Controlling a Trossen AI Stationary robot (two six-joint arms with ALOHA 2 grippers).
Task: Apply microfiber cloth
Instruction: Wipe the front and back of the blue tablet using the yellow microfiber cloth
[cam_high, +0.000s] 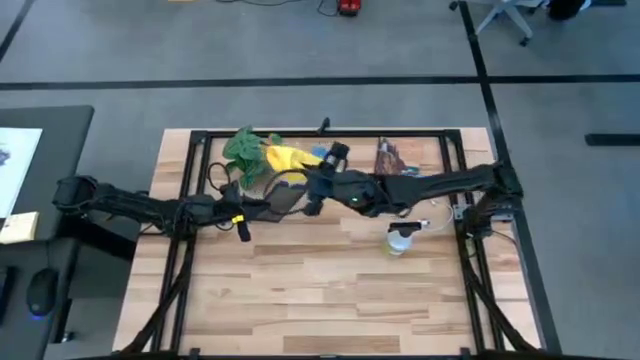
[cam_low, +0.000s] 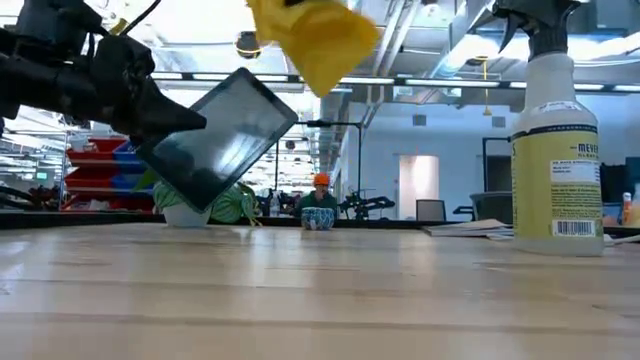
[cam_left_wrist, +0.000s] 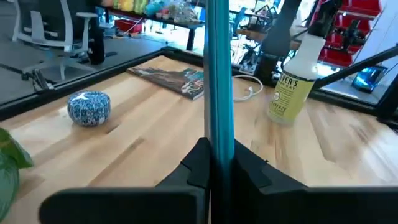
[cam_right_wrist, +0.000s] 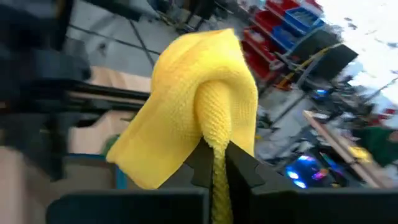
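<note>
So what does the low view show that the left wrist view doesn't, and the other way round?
Only the low view shows the yellow cloth hanging above the tilted tablet's dark screen, and a green plant behind it. Only the left wrist view shows the left claw shut on the tablet's edge, a blue patterned ball, a magazine and a white cable. Both show the spray bottle standing upright on the wooden table.

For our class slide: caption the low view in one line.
Bright yellow microfiber cloth hangs above the tilted flat dark-screened tablet, lifted off the wooden table.
</note>
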